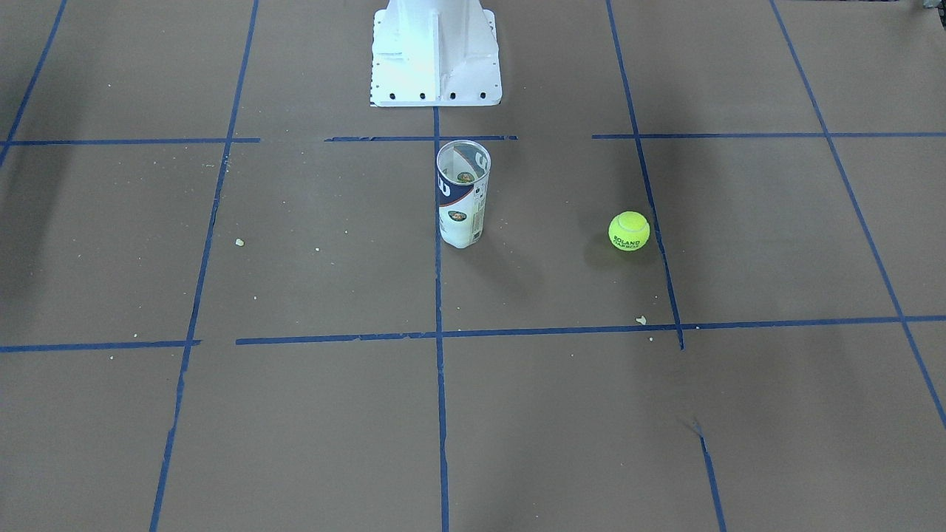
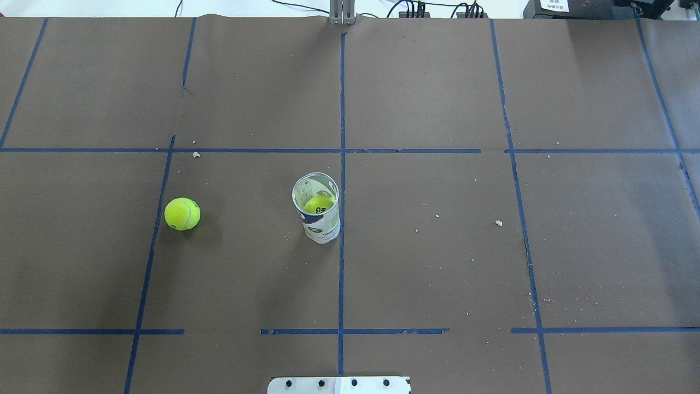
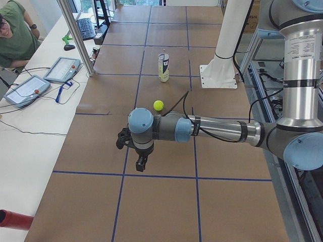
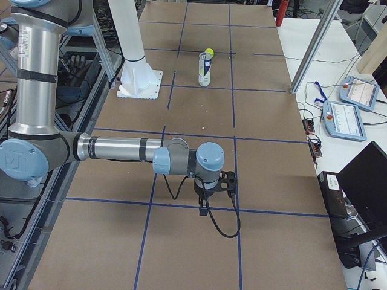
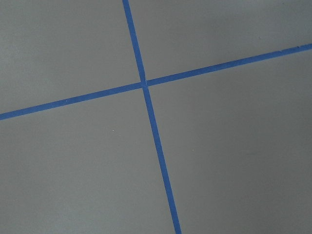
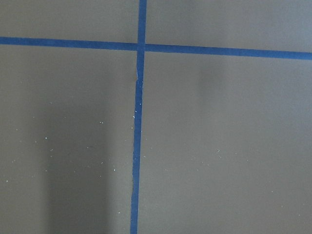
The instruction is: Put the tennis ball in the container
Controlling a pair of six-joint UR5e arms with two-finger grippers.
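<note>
The tennis ball [image 1: 629, 230] lies on the brown table cover, on the robot's left side [image 2: 182, 213], with its dark lettering facing the front camera. The container [image 1: 463, 193] stands upright and open-topped near the table's middle [image 2: 319, 219], about two can widths from the ball. The overhead view shows a second yellow-green ball [image 2: 319, 204] low inside it. My left gripper [image 3: 122, 137] hangs over the table's left end, far from the ball [image 3: 158, 105]. My right gripper [image 4: 227, 180] hangs over the right end, far from the container [image 4: 205, 69]. I cannot tell whether either is open or shut.
A white post stands just behind the container. Blue tape lines grid the brown cover, and both wrist views show only that. A side bench [image 3: 30, 91] holds tablets and cables, with a seated person [image 3: 15, 35] at it.
</note>
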